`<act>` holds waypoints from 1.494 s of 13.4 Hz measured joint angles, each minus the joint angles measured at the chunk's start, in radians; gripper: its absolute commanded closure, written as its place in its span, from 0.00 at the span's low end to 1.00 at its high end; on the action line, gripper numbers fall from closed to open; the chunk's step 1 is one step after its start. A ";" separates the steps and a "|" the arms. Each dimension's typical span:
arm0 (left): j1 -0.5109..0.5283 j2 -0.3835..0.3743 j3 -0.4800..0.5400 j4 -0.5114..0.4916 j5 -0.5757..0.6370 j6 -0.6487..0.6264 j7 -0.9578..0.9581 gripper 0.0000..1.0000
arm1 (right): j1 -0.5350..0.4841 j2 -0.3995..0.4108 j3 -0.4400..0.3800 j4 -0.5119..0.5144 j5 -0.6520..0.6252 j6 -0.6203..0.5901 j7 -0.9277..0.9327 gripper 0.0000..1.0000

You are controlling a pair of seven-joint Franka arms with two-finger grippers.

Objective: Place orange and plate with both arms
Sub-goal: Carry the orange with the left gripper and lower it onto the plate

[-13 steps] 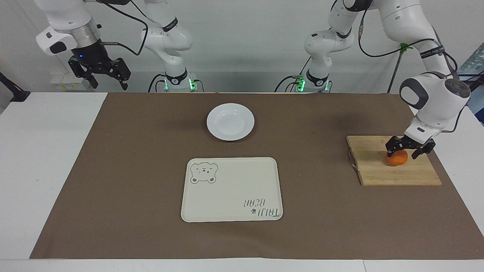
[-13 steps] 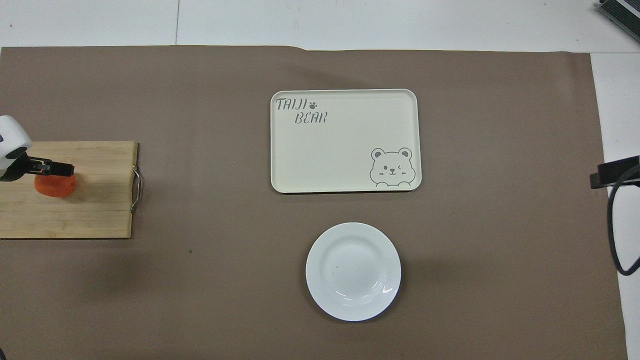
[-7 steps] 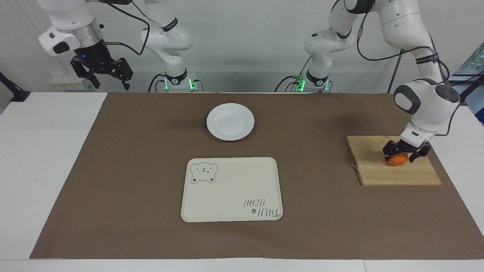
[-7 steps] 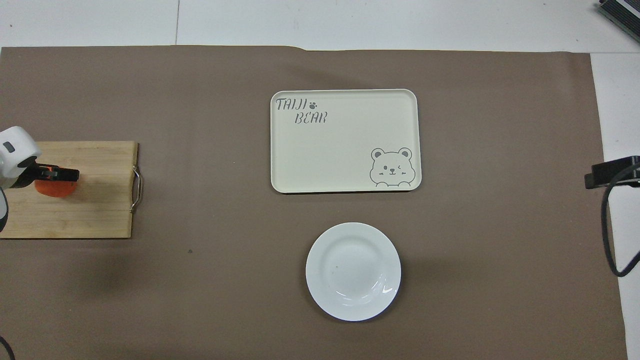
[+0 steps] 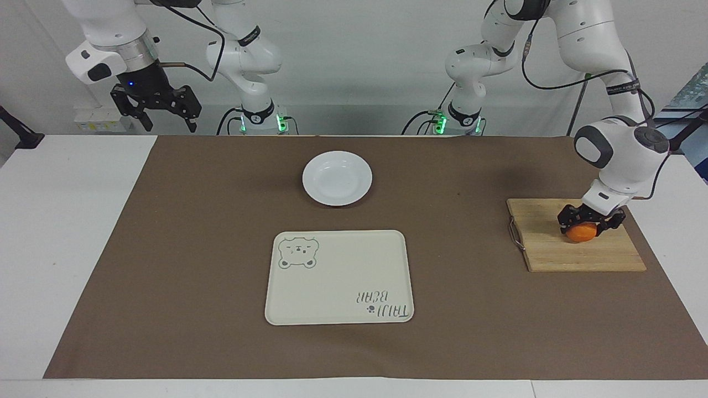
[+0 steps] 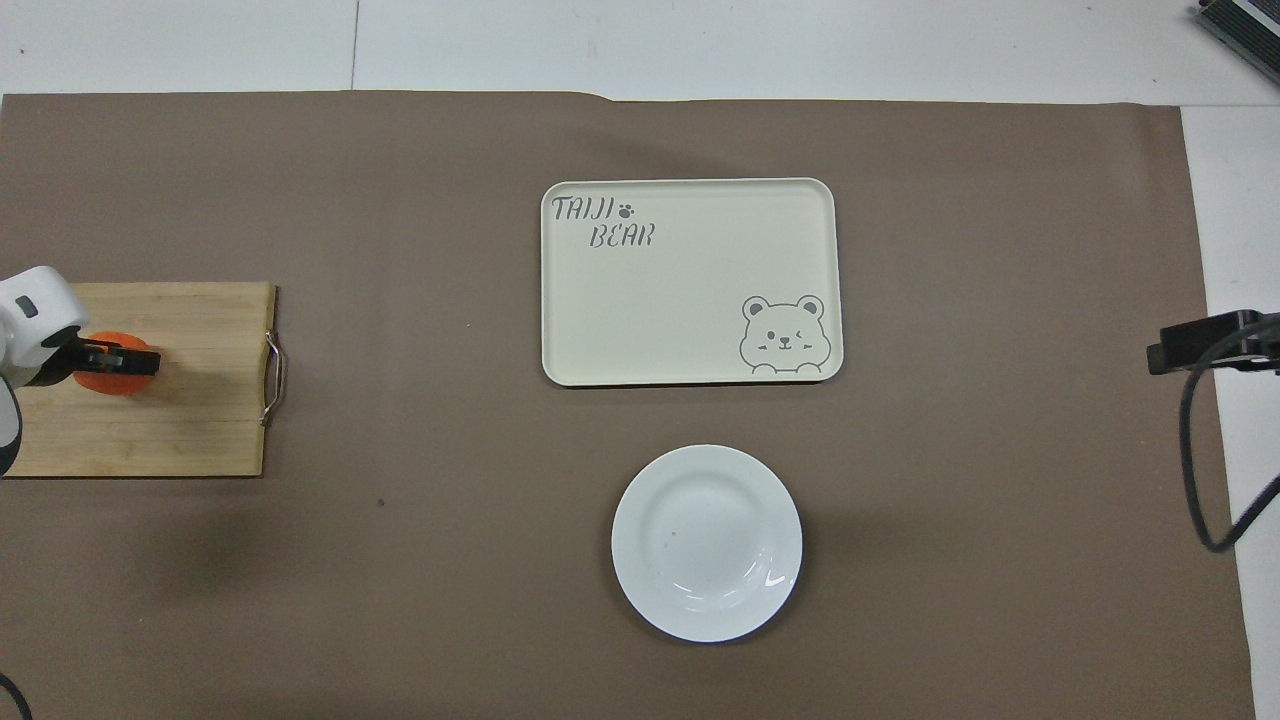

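**A:** What fills the picture, biggest thing first?

**B:** A white counter [image 5: 66, 232] under a brown mat [image 5: 166, 249]. At centre lies a cream bear tray [image 5: 338, 276]; a wooden board [image 5: 575, 243] sits at middle right in the facing view. The white plate [image 5: 337, 178] is just above the tray in that view, bare.

**A:** And the orange?

**B:** The orange [image 5: 581, 232] sits on the board. The left gripper [image 5: 589, 219] is down on it.

**A:** What has just changed?

**B:** A second ago its fingers stood apart around the fruit; now they are starting to close on the orange. I judge the grasp comes next, then lifting.

**A:** The other arm?

**B:** The right gripper [image 5: 157, 106] hangs at the frame's upper left, fingers apart, holding nothing. It has drifted a little toward centre.

**A:** Anything in the way?

**B:** Nothing stands between board and plate but open mat. The board's metal handle [image 5: 515, 234] faces the tray.
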 measured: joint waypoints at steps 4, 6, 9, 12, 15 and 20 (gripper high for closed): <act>0.009 -0.011 -0.001 -0.001 0.000 0.000 0.048 1.00 | 0.000 0.001 0.000 -0.042 0.050 0.032 -0.002 0.00; 0.007 -0.038 -0.012 0.000 0.000 -0.013 0.054 1.00 | 0.000 0.000 0.000 -0.042 0.049 0.034 -0.016 0.00; -0.069 -0.108 -0.024 0.001 0.000 -0.109 0.056 1.00 | 0.000 0.000 0.000 -0.040 0.010 0.042 -0.021 0.00; -0.187 -0.185 -0.031 0.001 0.000 -0.273 0.035 1.00 | -0.001 -0.001 0.000 -0.038 0.006 0.042 -0.021 0.00; -0.348 -0.210 -0.035 -0.001 0.000 -0.338 -0.139 1.00 | -0.001 -0.001 0.000 -0.038 0.006 0.041 0.013 0.00; -0.693 -0.212 -0.042 -0.003 -0.001 -0.332 -0.583 1.00 | 0.007 -0.002 0.000 -0.039 0.006 0.041 0.032 0.00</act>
